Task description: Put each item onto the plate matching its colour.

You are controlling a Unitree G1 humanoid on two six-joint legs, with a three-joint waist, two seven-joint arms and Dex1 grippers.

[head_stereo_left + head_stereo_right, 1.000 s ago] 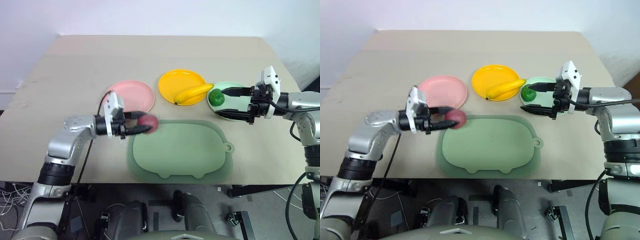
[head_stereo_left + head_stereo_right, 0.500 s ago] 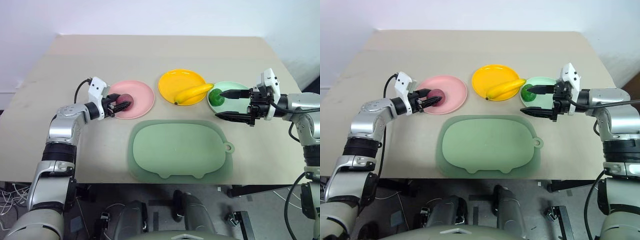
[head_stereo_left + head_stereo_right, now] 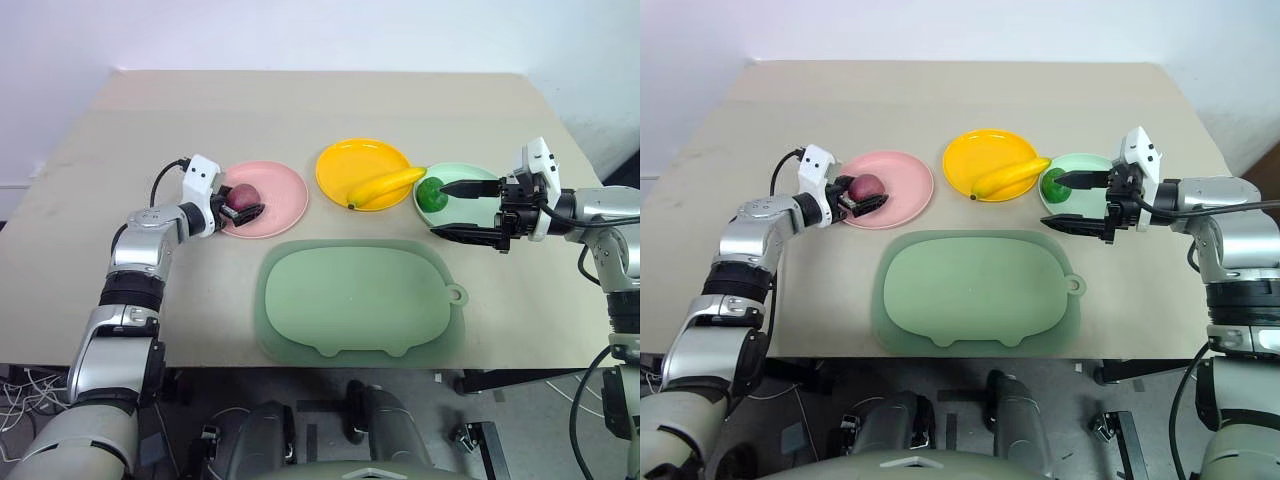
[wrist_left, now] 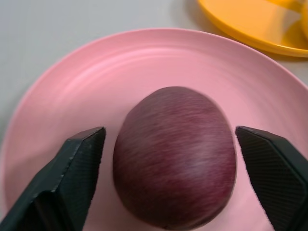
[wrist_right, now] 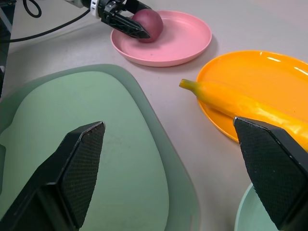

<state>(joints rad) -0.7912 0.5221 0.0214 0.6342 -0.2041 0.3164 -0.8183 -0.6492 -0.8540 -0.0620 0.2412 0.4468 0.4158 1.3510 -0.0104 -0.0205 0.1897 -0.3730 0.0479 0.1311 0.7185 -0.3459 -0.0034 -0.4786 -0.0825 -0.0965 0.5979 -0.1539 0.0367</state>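
The small dark-red fruit lies on the pale pink plate. My left gripper is open, one finger on each side of that fruit with a gap on both sides. The yellow banana rests across the bright yellow plate, its tip poking over the rim. The dark-green fruit sits at the left edge of the mint green plate. My right gripper hangs open over that plate, its upper finger close beside the green fruit.
A large dull-green pig-shaped tray lies bare at the table's front middle, just below the three plates. The tan table stretches away behind the plates, and its front edge runs right under the tray.
My left gripper carried the dark-red fruit from the tray's left edge up onto the pink plate, then opened; the fruit now rests there. The right arm has kept still.
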